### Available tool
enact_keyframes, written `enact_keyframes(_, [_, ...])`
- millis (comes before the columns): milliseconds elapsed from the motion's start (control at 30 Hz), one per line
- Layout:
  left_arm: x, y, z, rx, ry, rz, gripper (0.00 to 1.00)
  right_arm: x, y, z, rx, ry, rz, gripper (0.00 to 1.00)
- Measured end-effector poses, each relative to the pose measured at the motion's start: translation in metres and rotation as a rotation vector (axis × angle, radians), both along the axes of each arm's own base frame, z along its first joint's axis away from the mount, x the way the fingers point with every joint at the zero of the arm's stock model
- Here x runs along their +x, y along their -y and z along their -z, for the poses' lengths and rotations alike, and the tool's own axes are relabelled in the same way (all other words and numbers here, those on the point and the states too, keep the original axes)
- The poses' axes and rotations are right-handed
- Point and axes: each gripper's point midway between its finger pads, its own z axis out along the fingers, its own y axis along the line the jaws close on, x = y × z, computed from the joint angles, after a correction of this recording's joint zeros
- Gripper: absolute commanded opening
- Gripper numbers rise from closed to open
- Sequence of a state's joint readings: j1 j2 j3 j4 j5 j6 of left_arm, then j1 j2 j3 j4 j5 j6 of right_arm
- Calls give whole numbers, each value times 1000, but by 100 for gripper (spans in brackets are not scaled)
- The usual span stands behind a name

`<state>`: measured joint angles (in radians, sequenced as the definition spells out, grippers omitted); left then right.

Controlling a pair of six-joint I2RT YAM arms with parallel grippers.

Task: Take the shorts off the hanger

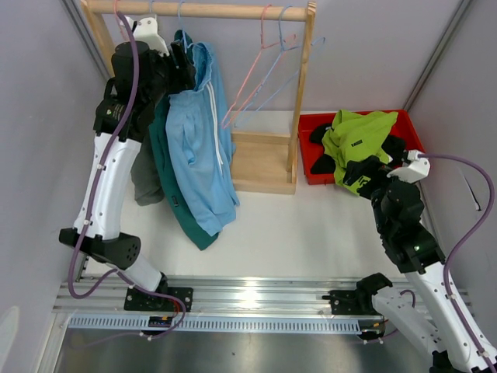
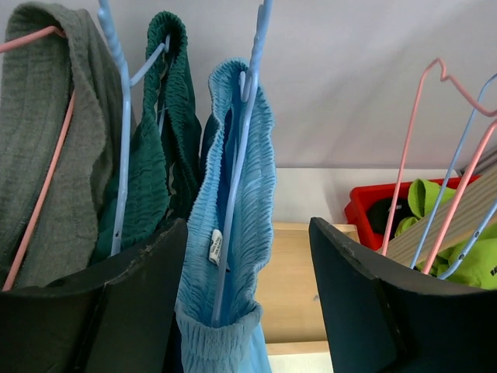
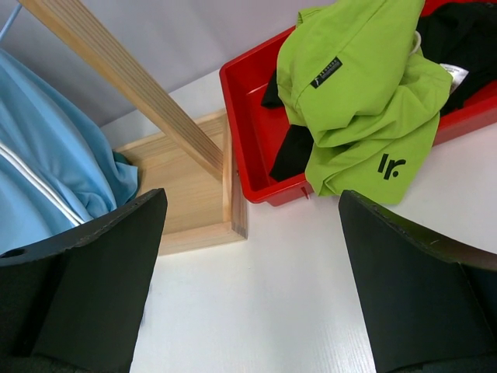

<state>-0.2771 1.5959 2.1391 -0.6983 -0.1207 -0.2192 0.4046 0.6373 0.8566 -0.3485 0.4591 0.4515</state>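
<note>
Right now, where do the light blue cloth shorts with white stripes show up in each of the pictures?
Top external: the light blue cloth shorts hang left of centre from the wooden rail.
Left wrist: centre, inside the open left pincer.
Right wrist: far left edge.
Shared landmark: the red plastic bin, towards the right in every view.

Five pairs of shorts: three on hangers, namely grey shorts, dark teal shorts and light blue shorts; two in the bin, namely lime green shorts and black shorts; one red bin; one wooden rack; two bare hangers, a pink hanger and a blue hanger.
</note>
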Motion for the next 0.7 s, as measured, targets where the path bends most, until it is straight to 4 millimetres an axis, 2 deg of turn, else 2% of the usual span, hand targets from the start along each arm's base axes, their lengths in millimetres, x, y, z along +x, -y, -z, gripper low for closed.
enact_keyframes(167, [7, 2, 10, 1, -22, 1, 63, -1, 2, 1, -3, -4, 6, 99])
enact_keyframes(200, [9, 3, 14, 0, -30, 1, 57, -1, 2, 1, -3, -5, 6, 99])
enact_keyframes(267, [14, 5, 21, 1, -45, 1, 50, -2, 2, 2, -5, -8, 7, 99])
enact_keyframes(300, [16, 6, 24, 0, -52, 0, 43, -2, 2, 2, -6, -9, 7, 100])
enact_keyframes(367, [21, 7, 30, 0, -67, -1, 35, -2, 2, 3, -9, -11, 7, 100])
enact_keyframes(400, [23, 8, 33, 1, -72, -2, 23, -2, 3, 3, -11, -14, 7, 99])
enact_keyframes(467, [27, 8, 39, 0, -86, -6, 10, -2, 3, 4, -15, -16, 6, 99])
enact_keyframes(533, [32, 9, 41, 3, -96, -11, 0, -2, 3, 5, -16, -17, 6, 99])
enact_keyframes(700, [39, 13, 40, -1, -105, -2, 0, -3, 2, 5, -20, -19, 3, 99])
